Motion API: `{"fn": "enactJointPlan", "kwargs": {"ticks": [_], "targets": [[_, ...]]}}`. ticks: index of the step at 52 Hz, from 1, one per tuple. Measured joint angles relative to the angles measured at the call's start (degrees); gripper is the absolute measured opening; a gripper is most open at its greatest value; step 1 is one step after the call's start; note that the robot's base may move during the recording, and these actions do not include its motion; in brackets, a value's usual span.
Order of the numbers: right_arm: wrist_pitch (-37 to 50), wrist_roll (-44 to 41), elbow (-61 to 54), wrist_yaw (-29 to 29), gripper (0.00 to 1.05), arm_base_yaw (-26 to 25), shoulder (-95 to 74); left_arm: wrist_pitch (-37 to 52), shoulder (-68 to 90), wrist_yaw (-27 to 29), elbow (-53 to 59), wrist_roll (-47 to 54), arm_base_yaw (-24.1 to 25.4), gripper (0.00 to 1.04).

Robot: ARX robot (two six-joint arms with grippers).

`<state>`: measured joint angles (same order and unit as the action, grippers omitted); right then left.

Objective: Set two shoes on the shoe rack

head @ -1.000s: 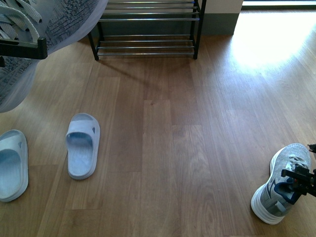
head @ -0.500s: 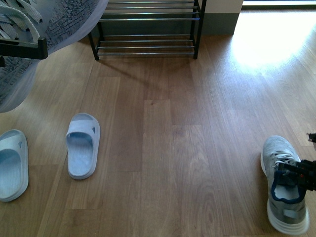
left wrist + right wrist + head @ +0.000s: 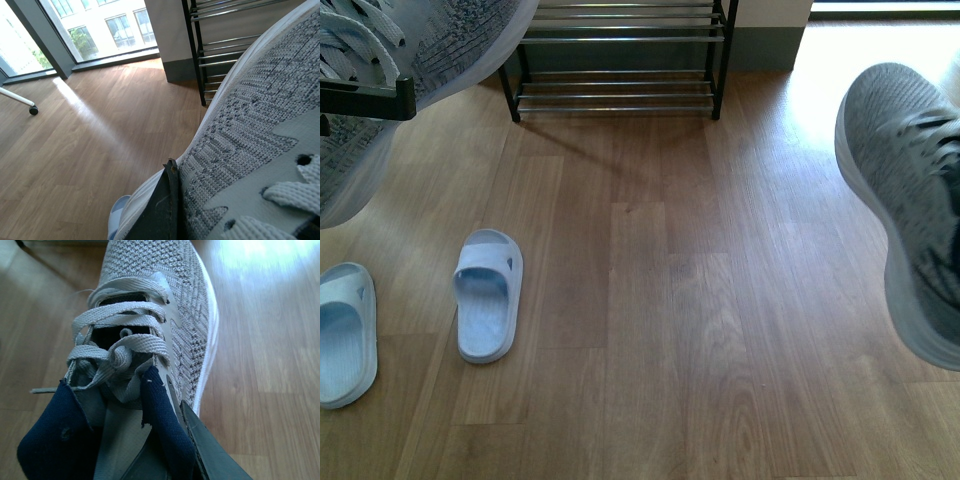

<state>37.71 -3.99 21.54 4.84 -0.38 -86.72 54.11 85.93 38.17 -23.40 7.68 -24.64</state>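
Left hand: clenched on the first shoe. In the front view one black finger lies across the grey knit upper. The shoe is held off the floor, high at the left and close to the camera, its toe pointing toward the shoe rack.

Right hand: grasping the second shoe at the heel opening. A dark finger sits against the navy collar lining, behind the tied grey laces. In the front view this shoe hangs at the right edge, off the floor, toe up and away from the robot, its white sole facing left.

Shoe rack: stands at the far side of the wooden floor, well apart from both shoes. Only its lower chrome tiers are in view, and those carry nothing.

Two pale blue slippers lie side by side on the floor at the left, below the first shoe.
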Motion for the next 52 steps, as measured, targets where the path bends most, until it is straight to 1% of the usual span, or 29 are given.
{"fn": "enactJointPlan", "kwargs": {"ticks": [4,7,11,13,17,24,34,52], "targets": [[-3.15,-1.53,-2.60,1.68,0.01,0.11,9.57,0.00,0.00,0.00,0.00,0.00,0.00,0.02],[-8.52,-3.39,-5.68,6.10,0.01,0.33,21.73,0.00,0.00,-0.04,0.00,0.00,0.00,0.02],[-14.58,-4.92,-9.22,10.45,0.01,0.22,34.84,0.00,0.00,0.00,0.00,0.00,0.00,0.02],[-16.61,-5.38,-10.49,11.45,0.01,0.13,40.19,0.00,0.00,0.02,0.00,0.00,0.02,0.02],[-17.66,-5.95,-11.69,12.28,0.01,-0.04,47.41,0.00,0.00,0.13,0.00,0.00,0.02,0.02],[-17.64,-6.21,-11.58,13.05,0.01,-0.04,50.69,0.00,0.00,-0.13,0.00,0.00,-0.07,0.02],[-17.70,-6.27,-11.67,12.02,0.01,-0.15,50.71,0.00,0.00,0.33,0.00,0.00,-0.07,0.02],[-17.84,-6.38,-11.72,12.37,0.01,-0.15,50.69,0.00,0.00,-0.07,0.02,0.00,-0.11,0.02]]}}
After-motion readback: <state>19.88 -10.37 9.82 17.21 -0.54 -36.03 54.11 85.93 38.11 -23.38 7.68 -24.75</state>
